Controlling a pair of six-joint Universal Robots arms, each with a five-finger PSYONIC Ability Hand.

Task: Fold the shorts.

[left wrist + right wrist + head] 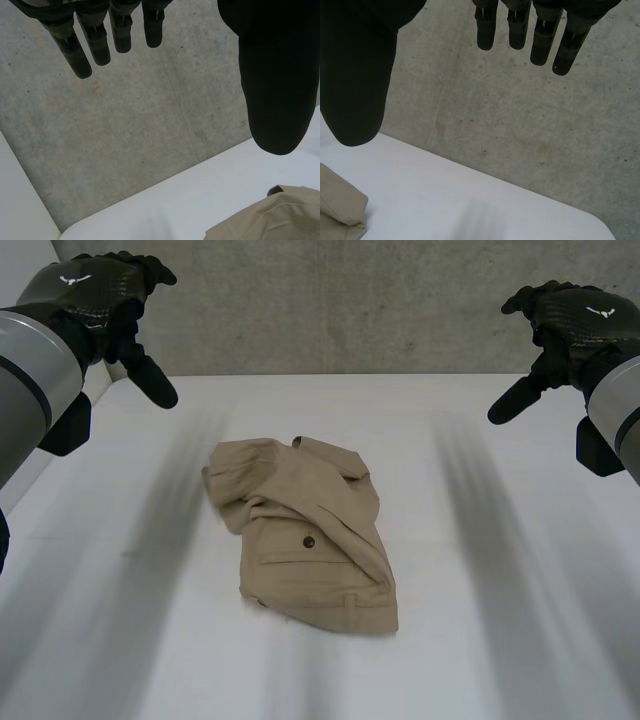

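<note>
my left hand [95,300] and right hand [570,315] hover empty, fingers straight, above the table [520,640]; the shorts [305,535] lie crumpled, so next i must reach down and flatten them.

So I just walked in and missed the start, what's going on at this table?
A two-armed robot is at a white table with tan shorts lying in a loose, rumpled bundle near its middle, a buttoned pocket facing up. Nothing is handling them right now: the left hand and the right hand are raised on either side, well apart from the cloth, fingers straight and holding nothing.
</note>
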